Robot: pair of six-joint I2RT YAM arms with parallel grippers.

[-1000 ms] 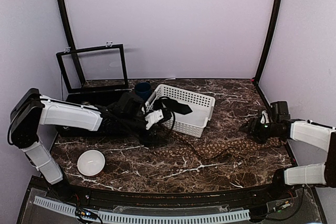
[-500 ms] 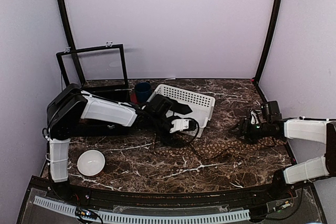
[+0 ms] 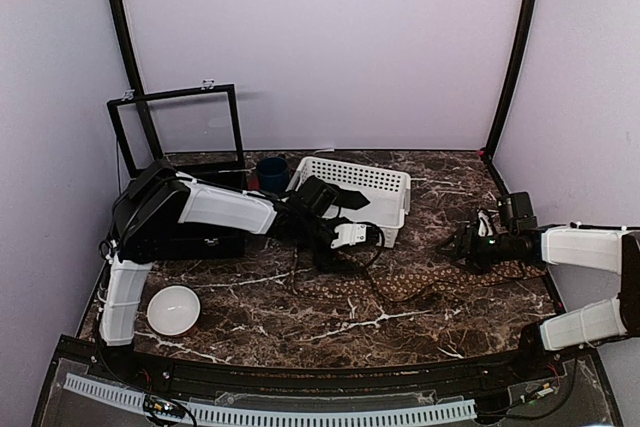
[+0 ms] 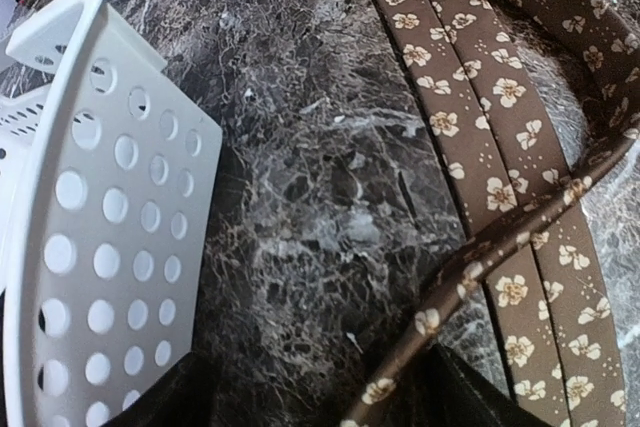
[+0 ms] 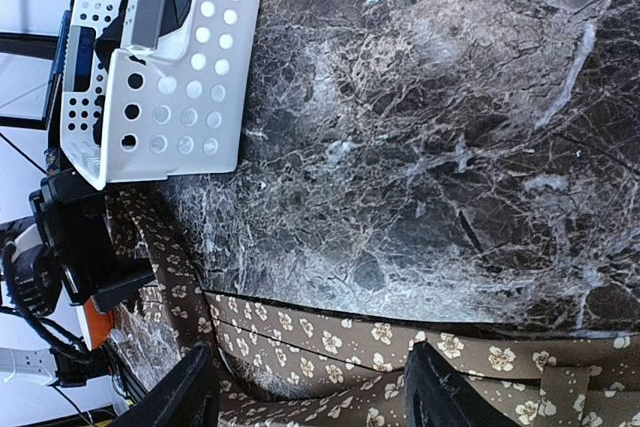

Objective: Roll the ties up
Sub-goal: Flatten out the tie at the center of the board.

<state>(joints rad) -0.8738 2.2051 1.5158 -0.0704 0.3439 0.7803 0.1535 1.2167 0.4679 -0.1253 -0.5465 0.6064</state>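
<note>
Since a second earlier the left arm has swung in toward the centre, carrying the left hand (image 3: 338, 250) from the basket's left corner to just in front of its near wall. The right hand (image 3: 468, 247) has shifted slightly inward.

Left hand: low over the dark marble desk (image 3: 450, 182), its fingers (image 4: 165, 407) spread wide and gripping nothing. One narrow folded strand of the tie (image 3: 400, 287) runs up between them, close to the right-side finger. Whether it touches that finger cannot be told. Beyond this hand and to its right, further bands of the same tie lie flat side by side. The cloth is dark brown with a small tan flower print.

Right hand: also low over the desk, with its fingers (image 5: 190, 392) set well apart and closed on nothing. The tie passes crosswise under the gap between them. Contact cannot be judged.

Tie: unrolled and doubled over, stretched along the desk from the left hand to the right hand.

White perforated basket (image 3: 395, 185): just beyond the left hand, well apart from the right hand. It holds a dark item that cannot be identified.

White bowl (image 3: 173, 309): on the desk, well to the left of the left hand.

Blue cup (image 3: 270, 172): behind the left arm, beside the basket's far left corner.
</note>
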